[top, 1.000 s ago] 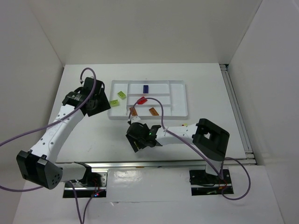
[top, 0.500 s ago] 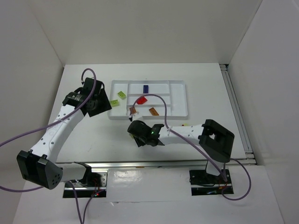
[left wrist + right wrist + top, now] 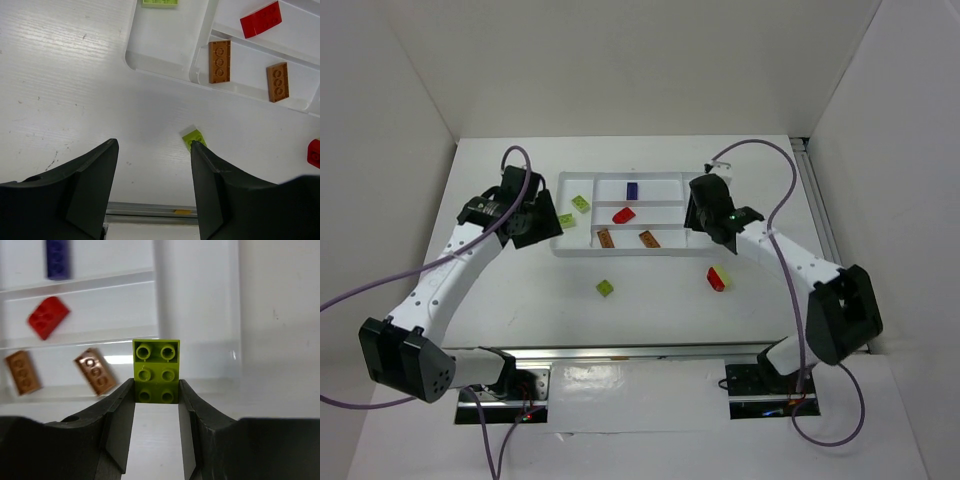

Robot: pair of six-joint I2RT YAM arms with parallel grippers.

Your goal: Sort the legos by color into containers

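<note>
My right gripper (image 3: 156, 386), clamped on a small yellow-green plastic brick (image 3: 156, 367), hangs over the white plastic tray's (image 3: 650, 254) right end; matching bricks (image 3: 581, 203) lie leftmost.

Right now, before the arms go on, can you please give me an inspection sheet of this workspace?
Surface: white table, a few faint scuffs.
Job's things: white divided tray holds two yellow-green bricks, a dark blue brick, a red brick and two orange bricks. Loose on the table: a stray yellow-green brick and a stray red brick with a yellow one against it.
Clutter: nothing seen.
Grippers: left gripper open and empty, by the tray's left end; right gripper shut on a held yellow-green brick, over the tray's right side.
Cables: purple cables arch above both arms.
Surroundings: white walls on three sides.
</note>
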